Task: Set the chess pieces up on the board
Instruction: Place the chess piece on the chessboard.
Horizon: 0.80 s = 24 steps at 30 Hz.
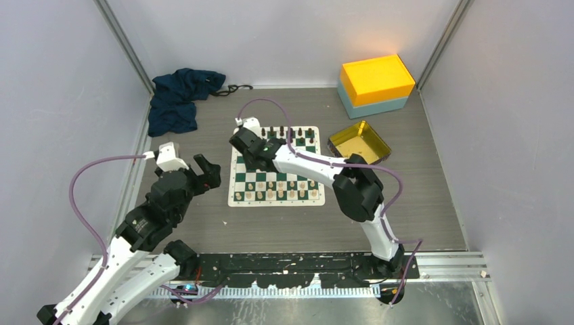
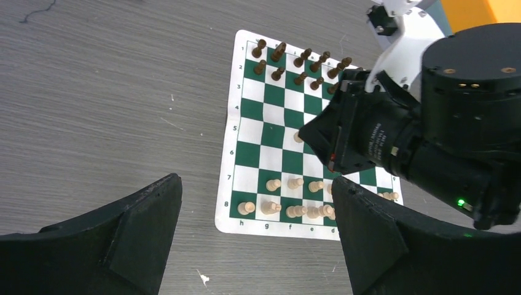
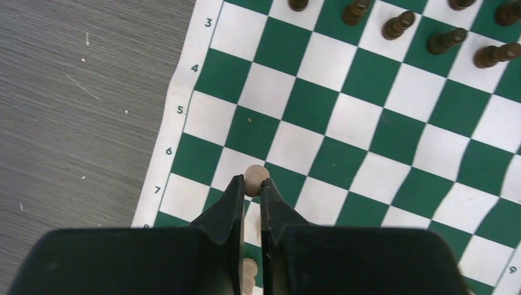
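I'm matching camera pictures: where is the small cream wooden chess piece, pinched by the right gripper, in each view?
Right wrist: cream piece lower centre, between the fingertips of the right gripper.
Left wrist: mid-board, the piece peeking out beside the gripper's tip.
Top external: hidden under the gripper.
Shared landmark: dark chess pieces along the edge of the green-and-white board.

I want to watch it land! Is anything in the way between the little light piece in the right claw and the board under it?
Nothing visible is. The right gripper is shut on the cream piece over the board. The squares right around it are bare; other cream pieces stand nearer the arm.
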### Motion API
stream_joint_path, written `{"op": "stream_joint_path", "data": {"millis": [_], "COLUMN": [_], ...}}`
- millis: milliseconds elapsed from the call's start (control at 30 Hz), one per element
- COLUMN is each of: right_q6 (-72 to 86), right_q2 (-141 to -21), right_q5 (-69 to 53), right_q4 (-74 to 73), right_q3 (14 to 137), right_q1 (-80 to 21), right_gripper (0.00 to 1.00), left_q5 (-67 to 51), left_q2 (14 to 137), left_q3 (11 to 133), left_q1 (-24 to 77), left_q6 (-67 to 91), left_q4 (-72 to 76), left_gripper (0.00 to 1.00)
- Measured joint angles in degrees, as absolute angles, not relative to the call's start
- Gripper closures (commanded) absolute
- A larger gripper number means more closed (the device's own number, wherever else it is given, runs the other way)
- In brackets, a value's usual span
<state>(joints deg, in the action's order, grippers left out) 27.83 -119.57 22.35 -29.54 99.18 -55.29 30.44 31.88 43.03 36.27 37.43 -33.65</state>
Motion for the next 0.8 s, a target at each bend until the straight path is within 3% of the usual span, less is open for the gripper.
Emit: {"op": "stream_joint_path", "data": {"millis": [800], "right_q6": [28.4], "right_q2": [-131.4], "right_q5": [19.9], "right_q4": [-32.3], "right_q3": [108.7], "right_q1": [-57.6], "right_gripper": [1.0], "left_q5": [30.9], "left_q2": [30.4], "left_q3": [43.0], "left_q1": [36.3], "left_q6": [37.2], "left_q4": [-34.6], "left_gripper": [0.09]}}
